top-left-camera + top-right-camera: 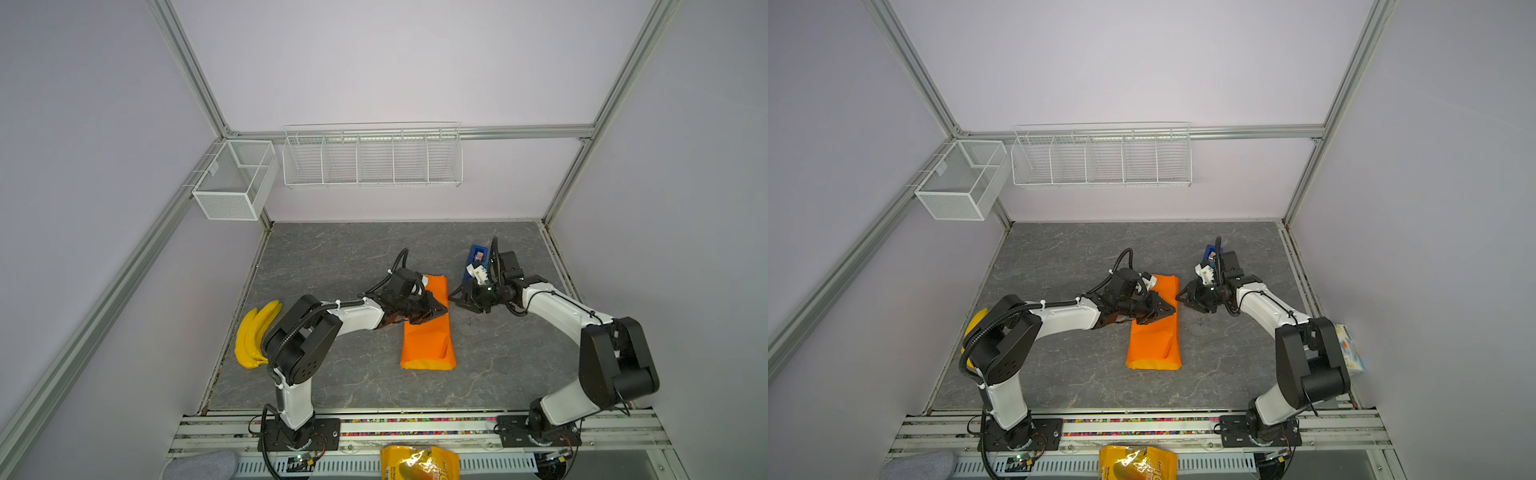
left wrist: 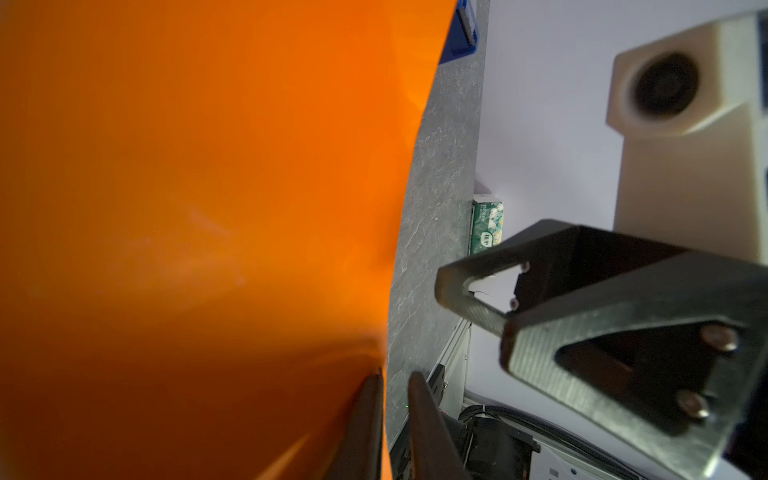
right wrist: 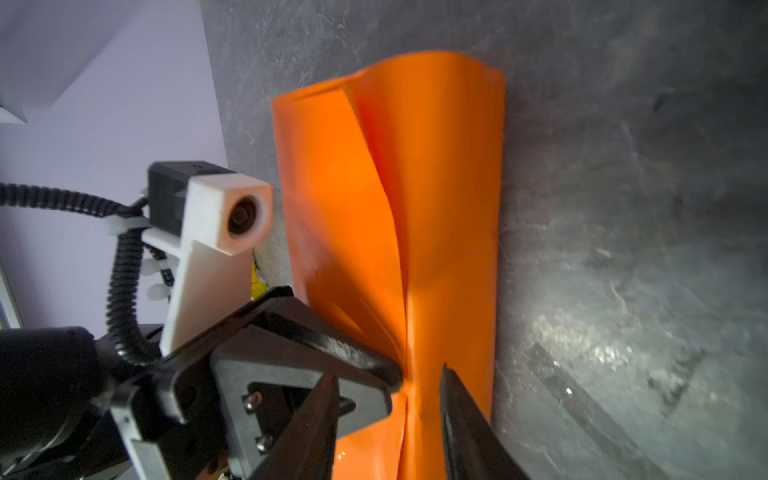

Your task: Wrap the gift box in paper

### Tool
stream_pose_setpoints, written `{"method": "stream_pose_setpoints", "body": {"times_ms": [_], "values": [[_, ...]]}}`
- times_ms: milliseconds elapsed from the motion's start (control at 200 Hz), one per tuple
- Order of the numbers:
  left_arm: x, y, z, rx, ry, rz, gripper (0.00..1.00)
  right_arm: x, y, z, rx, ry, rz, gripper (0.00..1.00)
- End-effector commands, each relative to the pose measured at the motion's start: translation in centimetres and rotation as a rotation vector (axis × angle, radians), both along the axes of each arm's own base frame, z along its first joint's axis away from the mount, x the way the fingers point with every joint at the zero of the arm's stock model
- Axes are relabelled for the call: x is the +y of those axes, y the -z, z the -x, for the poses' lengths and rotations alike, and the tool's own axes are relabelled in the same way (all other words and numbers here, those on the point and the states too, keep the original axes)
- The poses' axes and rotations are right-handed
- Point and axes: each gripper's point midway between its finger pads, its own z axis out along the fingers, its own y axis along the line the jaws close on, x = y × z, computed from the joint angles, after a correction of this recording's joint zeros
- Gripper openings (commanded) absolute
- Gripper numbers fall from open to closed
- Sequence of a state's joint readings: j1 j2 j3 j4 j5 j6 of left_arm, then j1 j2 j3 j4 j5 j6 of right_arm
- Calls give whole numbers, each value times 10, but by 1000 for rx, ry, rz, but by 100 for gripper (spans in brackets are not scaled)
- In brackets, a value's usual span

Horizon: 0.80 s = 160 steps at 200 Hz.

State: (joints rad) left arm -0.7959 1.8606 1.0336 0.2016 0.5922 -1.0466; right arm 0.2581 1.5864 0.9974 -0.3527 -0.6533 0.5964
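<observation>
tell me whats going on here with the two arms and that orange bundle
Two robot arms are wrapping a gift. The orange paper lies on the grey table, already folded over into a long bundle. The gift box is out of sight, presumably inside. The left hand sits on top of the bundle at the overlapping edge, jaws nearly closed. The right hand hovers open just beside the bundle's right edge, gripping nothing. The bundle's ends look not yet folded in.

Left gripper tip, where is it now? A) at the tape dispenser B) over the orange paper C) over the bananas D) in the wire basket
B: in both top views the left gripper is over the paper, near its right edge.
</observation>
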Motion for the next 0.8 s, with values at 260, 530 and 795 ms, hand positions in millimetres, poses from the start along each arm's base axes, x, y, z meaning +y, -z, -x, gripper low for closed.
{"method": "stream_pose_setpoints", "body": {"times_ms": [260,530,795], "values": [[25,58,19,150,-31,-164,13,11,35,-13,92,-48,-9,44],[19,35,13,103,-11,-154,13,7,51,-3,133,-51,27,27],[39,-24,5,-55,16,-277,17,4,54,2,143,-31,42,24]]}}
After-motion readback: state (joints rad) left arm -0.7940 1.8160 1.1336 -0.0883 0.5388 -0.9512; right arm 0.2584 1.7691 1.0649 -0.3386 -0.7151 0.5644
